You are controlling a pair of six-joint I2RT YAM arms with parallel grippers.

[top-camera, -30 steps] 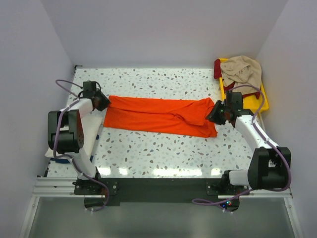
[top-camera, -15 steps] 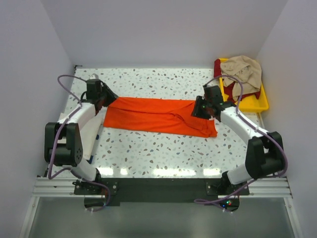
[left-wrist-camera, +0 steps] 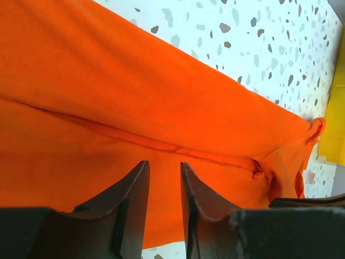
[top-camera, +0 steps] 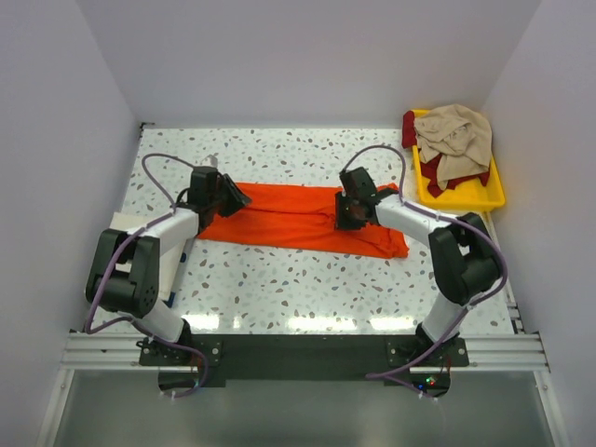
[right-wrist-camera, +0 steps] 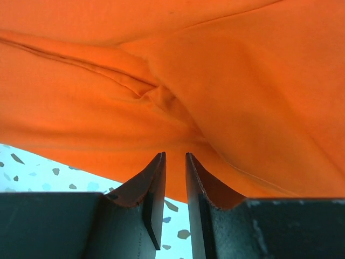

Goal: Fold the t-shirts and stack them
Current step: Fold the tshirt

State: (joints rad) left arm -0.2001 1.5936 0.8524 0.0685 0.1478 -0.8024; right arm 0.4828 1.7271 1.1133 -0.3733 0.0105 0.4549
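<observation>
Orange t-shirt (top-camera: pixel 298 222): was soft matt cloth, creased along its folds.
Beige t-shirt (top-camera: pixel 458 135) and dark red t-shirt (top-camera: pixel 408 128): were matt cloth, crumpled.
Tray (top-camera: pixel 494 196): was yellow plastic, smooth.
Table (top-camera: pixel 298 279): had a speckled, stone-look top, glossy where it caught the light.

The bright orange soft cloth t-shirt (top-camera: pixel 289 216) lies flat on the speckled white table (top-camera: pixel 298 279), folded into one long strip from left to right. A crease runs along it, and its right end is bunched. A crumpled beige cloth t-shirt (top-camera: pixel 456 135) sits on a dark red cloth t-shirt (top-camera: pixel 436 173) in the yellow plastic tray (top-camera: pixel 489 191).
</observation>
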